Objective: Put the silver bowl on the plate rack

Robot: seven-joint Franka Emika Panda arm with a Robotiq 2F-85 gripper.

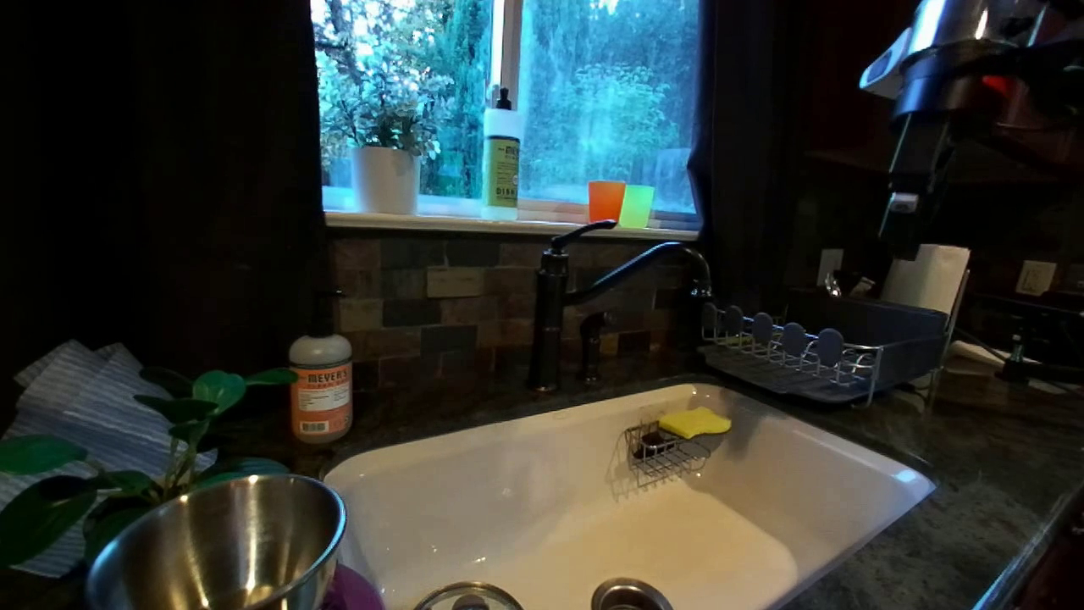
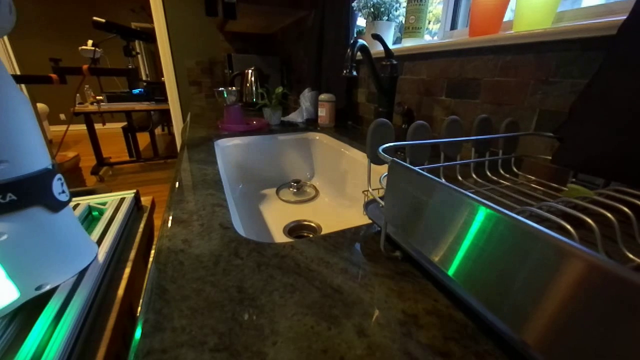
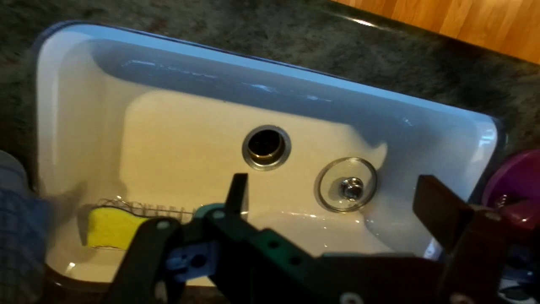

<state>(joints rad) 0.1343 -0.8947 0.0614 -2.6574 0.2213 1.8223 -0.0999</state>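
The silver bowl [image 1: 229, 542] is at the lower left in an exterior view, beside the sink. It also shows small and far off in an exterior view [image 2: 226, 93], resting upright on a purple stand [image 2: 233, 115]. The bowl cannot be made out in the wrist view. The plate rack [image 1: 847, 373] stands on the counter at the sink's opposite end; its metal side [image 2: 450, 235] is close in an exterior view. My gripper [image 3: 333, 185] is open and empty, high above the sink, fingers apart. It shows dark at the upper right [image 1: 906, 212], away from the bowl.
The white sink [image 1: 508, 474] lies between bowl and rack, with a glass lid [image 3: 348, 185] inside. A yellow sponge [image 1: 694, 422] sits in a wire caddy. The dark faucet [image 1: 550, 313] rises behind the sink. A soap bottle [image 1: 321, 390] and leafy plant [image 1: 182, 415] stand near the bowl.
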